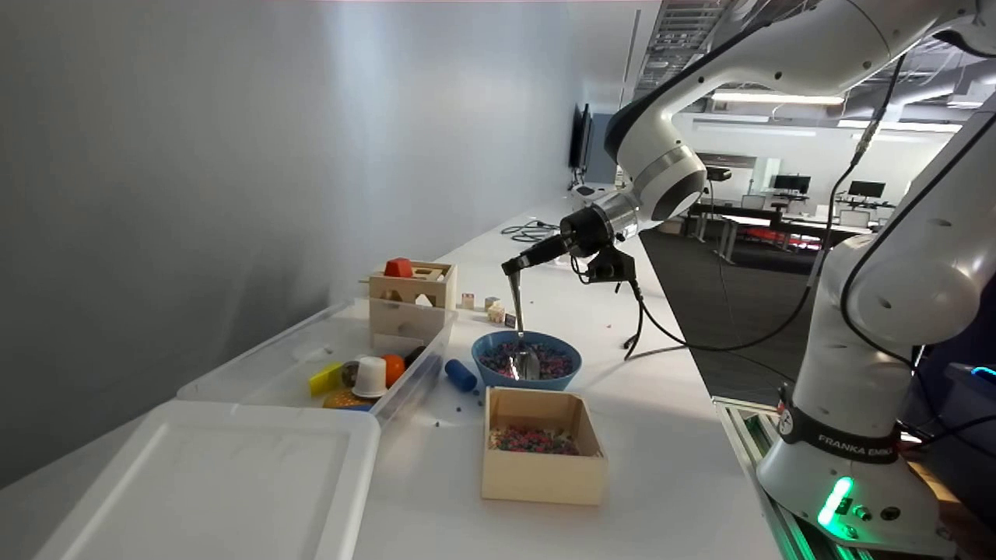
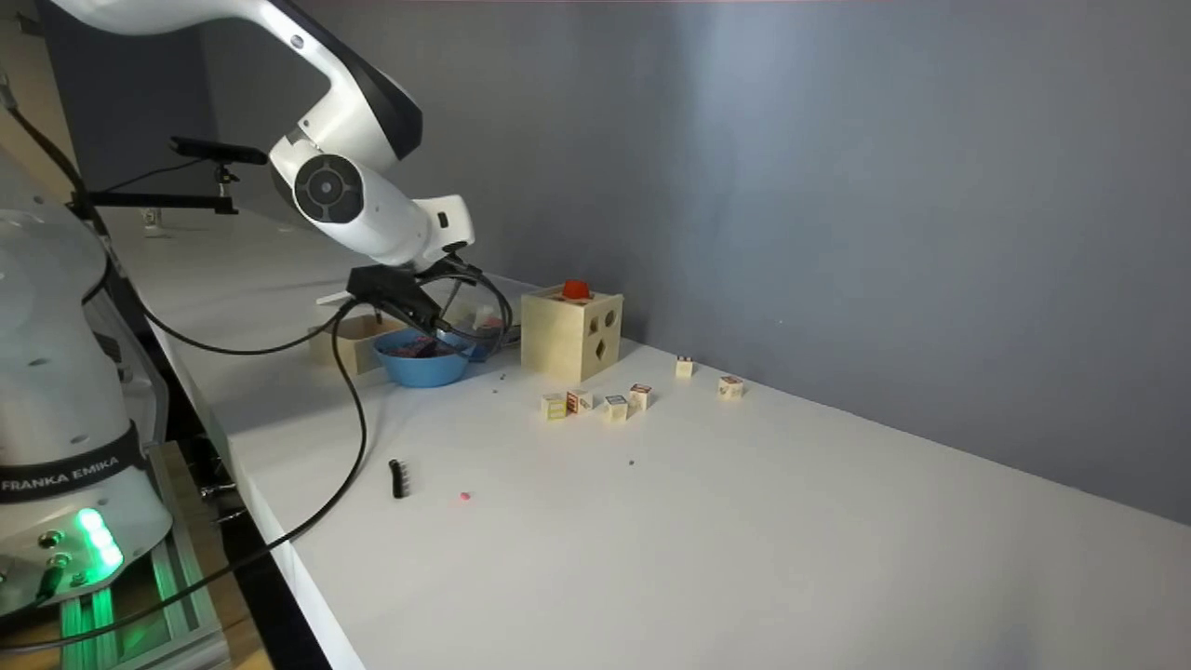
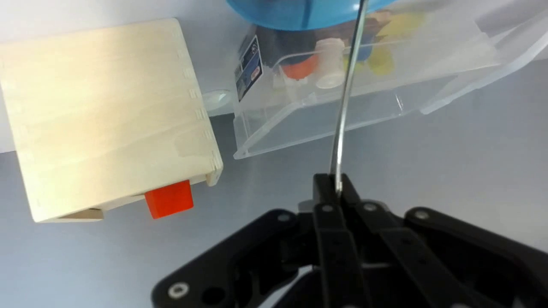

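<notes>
My gripper [image 1: 511,269] is shut on the handle of a metal spoon [image 1: 524,362], which hangs steeply down from the fingertips. The spoon's head is inside a blue bowl [image 1: 537,384] and rests on or in the small red, pink and dark pellets there. From the wrist view, the spoon handle [image 3: 349,81] runs up from between the pressed-together gripper fingers [image 3: 324,188] towards the blue bowl [image 3: 295,17], and its head is out of frame. Just in front of the bowl stands an open wooden box [image 1: 542,478] with similar pellets [image 1: 537,441] on its floor.
A clear plastic bin [image 1: 272,362] of toys and a blue cylinder [image 1: 461,375] lie beside the bowl. Behind stands a wooden shape-sorter cube [image 2: 555,340] with a red block [image 2: 576,289] on top. Several letter blocks [image 2: 616,408], a black clip [image 2: 397,479] and a white lid [image 1: 249,474] are around.
</notes>
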Controlling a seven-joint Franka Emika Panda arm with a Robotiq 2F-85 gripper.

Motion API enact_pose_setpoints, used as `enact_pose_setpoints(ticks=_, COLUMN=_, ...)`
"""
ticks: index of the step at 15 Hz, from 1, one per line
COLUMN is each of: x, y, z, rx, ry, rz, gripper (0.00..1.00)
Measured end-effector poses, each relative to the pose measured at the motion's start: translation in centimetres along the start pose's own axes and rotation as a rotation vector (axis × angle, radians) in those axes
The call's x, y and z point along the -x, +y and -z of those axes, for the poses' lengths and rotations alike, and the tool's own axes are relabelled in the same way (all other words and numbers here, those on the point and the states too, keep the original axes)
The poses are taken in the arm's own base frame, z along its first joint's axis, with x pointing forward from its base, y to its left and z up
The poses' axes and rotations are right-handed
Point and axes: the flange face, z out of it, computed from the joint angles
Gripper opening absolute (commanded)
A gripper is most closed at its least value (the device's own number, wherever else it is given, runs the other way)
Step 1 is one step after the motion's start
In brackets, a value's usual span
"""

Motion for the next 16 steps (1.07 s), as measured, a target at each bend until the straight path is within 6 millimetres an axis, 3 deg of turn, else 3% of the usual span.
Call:
enact_pose_setpoints(ticks=6, x=-1.1, y=-0.4, z=0.6, rx=-0.104, ry=0.096, rz=-0.016, gripper=0.01)
enact_pose_setpoints(ticks=16, x=-0.5, y=-2.1, z=-1.8, rx=-0.066, ry=0.022, rz=0.116, gripper=0.01)
